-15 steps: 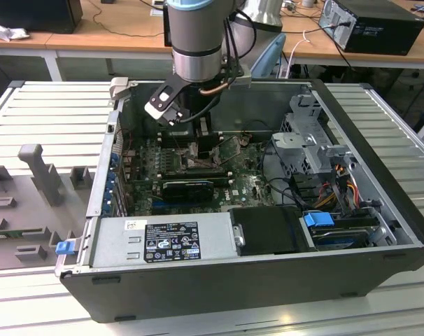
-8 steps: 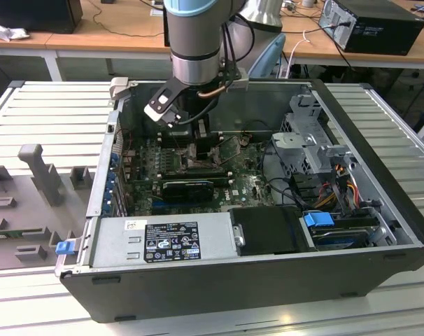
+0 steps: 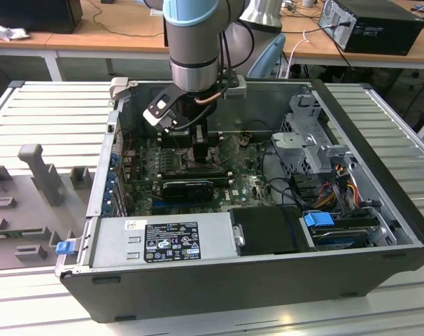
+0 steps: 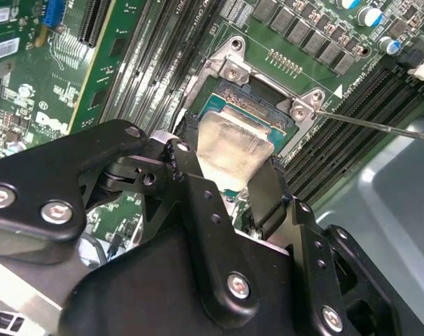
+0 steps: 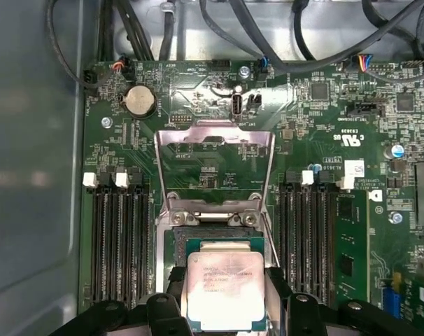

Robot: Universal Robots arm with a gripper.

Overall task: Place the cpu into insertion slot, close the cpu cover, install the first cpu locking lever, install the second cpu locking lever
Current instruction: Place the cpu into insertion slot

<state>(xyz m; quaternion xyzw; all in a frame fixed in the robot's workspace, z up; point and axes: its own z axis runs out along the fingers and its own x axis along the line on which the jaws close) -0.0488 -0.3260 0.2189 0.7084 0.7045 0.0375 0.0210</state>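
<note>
- The pincer (image 4: 229,164) lay nearest the lens in both wrist views. Its black fingers (image 4: 271,192) were clenched on the cpu (image 4: 234,147), one finger against each of two opposite edges.
- The cpu was held with its pale metal top up, over the insertion slot (image 5: 175,246). It sat a little toward the pincer's body, so the slot's far strip showed bare. Whether it touched the slot could not be told.
- The cpu cover (image 5: 164,168) stood raised open just beyond the fingertips, at the slot's far edge, with green board showing through its cut-out centre.
- A thin metal lever (image 4: 366,124) reached out from a far corner of the slot, off to one side of the pincer, over the memory slots (image 5: 117,238).
- Those long black memory slots ran close along both sides of the pincer, leaving only narrow room beside each finger.
- In the exterior view the arm (image 3: 194,42) reached down into an open computer case (image 3: 254,280) that lay on its side on a ribbed metal desk (image 3: 51,112).
- The case held the motherboard (image 3: 250,185) directly under the pincer.
- It also held a power supply (image 3: 163,238) well apart from the pincer and against one wall, and a drive cage (image 3: 310,140) with cables (image 3: 338,189) to one side.
- The case walls stood on all sides of the pincer, and the way above it was open.
- Grey fixtures (image 3: 40,175) sat on the desk outside the case, well apart from the pincer.
</note>
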